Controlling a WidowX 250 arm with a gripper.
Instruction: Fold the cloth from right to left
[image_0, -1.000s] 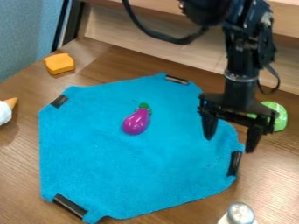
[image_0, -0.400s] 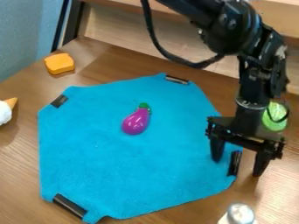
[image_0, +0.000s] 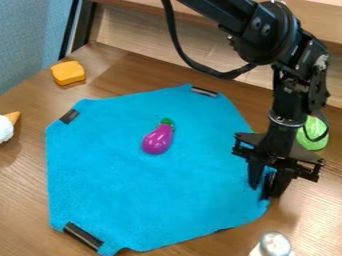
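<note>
The blue cloth (image_0: 160, 190) lies spread on the wooden table, with black clips at several of its corners. On its upper middle rests a purple toy eggplant (image_0: 157, 139). The gripper (image_0: 266, 189) is down at the cloth's right corner, its two fingers drawn in around the black clip there. A bit of blue cloth shows between the fingers, which are shut on this corner.
An orange block (image_0: 68, 72) sits at the upper left, and a white and orange toy (image_0: 7, 127) at the left edge. Behind the arm is a green toy (image_0: 312, 134). A silver-capped shaker (image_0: 274, 245) stands at the bottom right.
From above the cloth's right side, the gripper has come down and right to the corner and closed on it. The cloth and eggplant have shifted very slightly right.
</note>
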